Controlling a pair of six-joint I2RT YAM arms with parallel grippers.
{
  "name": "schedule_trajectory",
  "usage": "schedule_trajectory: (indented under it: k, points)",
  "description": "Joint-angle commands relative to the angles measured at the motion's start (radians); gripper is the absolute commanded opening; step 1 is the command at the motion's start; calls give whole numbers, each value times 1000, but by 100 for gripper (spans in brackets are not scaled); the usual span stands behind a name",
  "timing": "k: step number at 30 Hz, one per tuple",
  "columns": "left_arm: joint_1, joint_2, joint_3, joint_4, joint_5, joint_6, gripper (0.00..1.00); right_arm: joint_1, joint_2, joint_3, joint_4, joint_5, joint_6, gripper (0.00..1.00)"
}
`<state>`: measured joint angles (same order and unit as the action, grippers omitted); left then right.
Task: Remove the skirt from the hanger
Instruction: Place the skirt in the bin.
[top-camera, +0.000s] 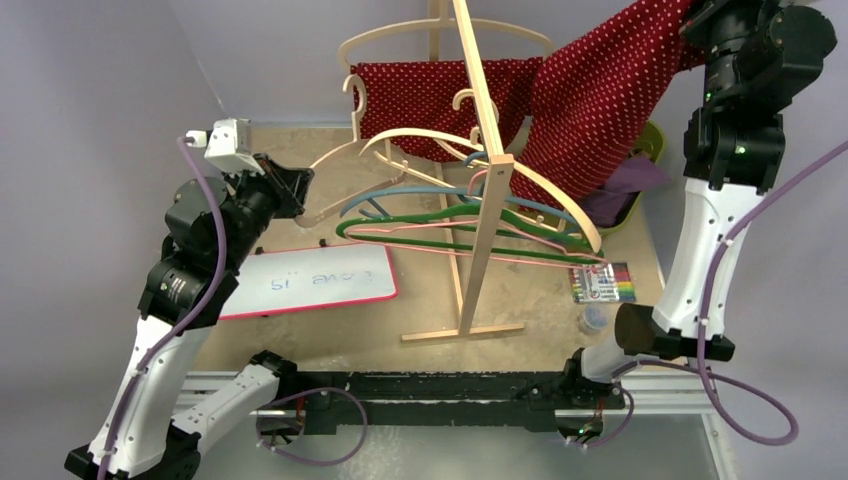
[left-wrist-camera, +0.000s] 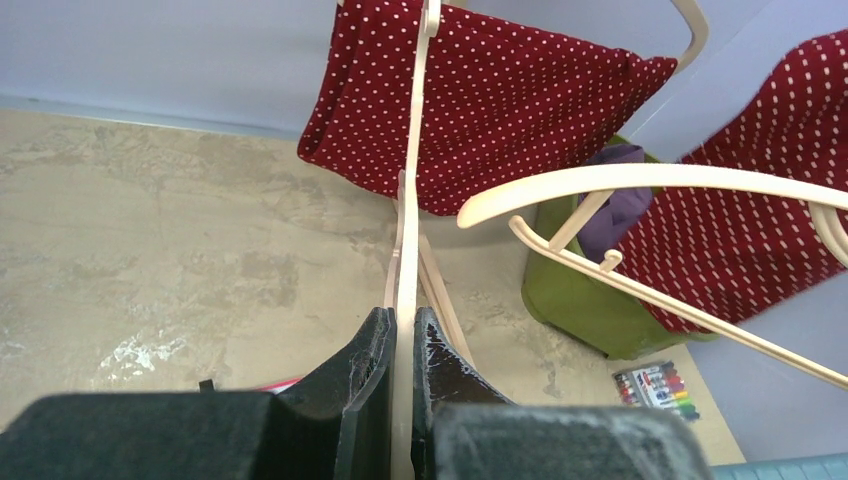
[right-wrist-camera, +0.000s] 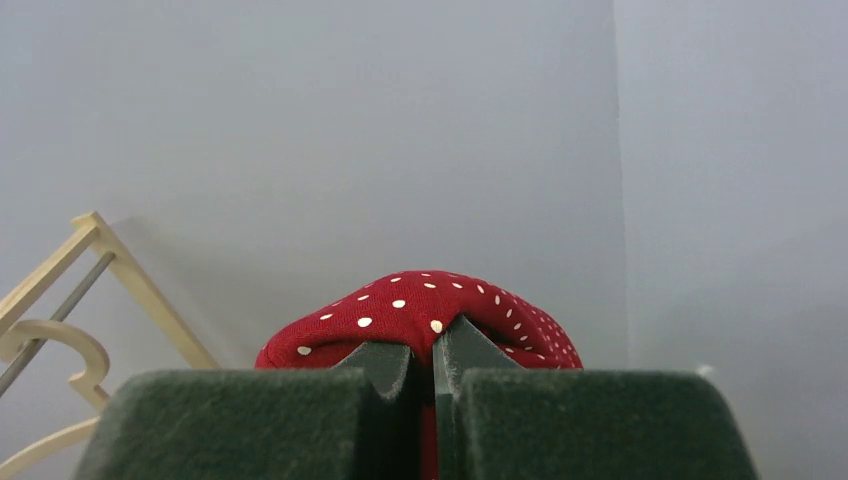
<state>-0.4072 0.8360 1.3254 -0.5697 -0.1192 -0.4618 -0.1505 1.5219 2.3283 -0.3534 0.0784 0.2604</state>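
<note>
The red skirt with white dots (top-camera: 590, 95) hangs over a pale wooden hanger (top-camera: 352, 120) at the back of the rack. A second red dotted skirt, off the hanger, is stretched up and to the right. My right gripper (top-camera: 697, 22) is at the top right, shut on a bunch of this second skirt (right-wrist-camera: 420, 305). My left gripper (top-camera: 300, 188) is shut on the end of another, empty wooden hanger (left-wrist-camera: 406, 250), seen edge-on between the pads. The first skirt shows draped over its hanger in the left wrist view (left-wrist-camera: 500, 100).
A wooden rack (top-camera: 482, 240) stands mid-table with several hangers, among them green (top-camera: 420, 226) and a second wooden one (left-wrist-camera: 640, 180). A whiteboard (top-camera: 310, 282) lies at the left. A green basket (top-camera: 645, 150) with purple cloth and a marker box (top-camera: 605, 283) are at the right.
</note>
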Motion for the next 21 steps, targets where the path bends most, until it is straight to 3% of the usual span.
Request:
schedule_trajectory:
  k: [1,9,14,21]
  points:
    - [-3,0,32,40,-22,-35,0,-39,47,31,141,-97,26,0]
    - [-3,34,69,34,2,-60,0,-185,114,7,173,-296,140,0]
    - [-3,51,70,44,14,-65,0,-249,170,25,157,-509,185,0]
    - [-3,51,79,39,12,-58,0,-251,130,-125,269,-564,203,0]
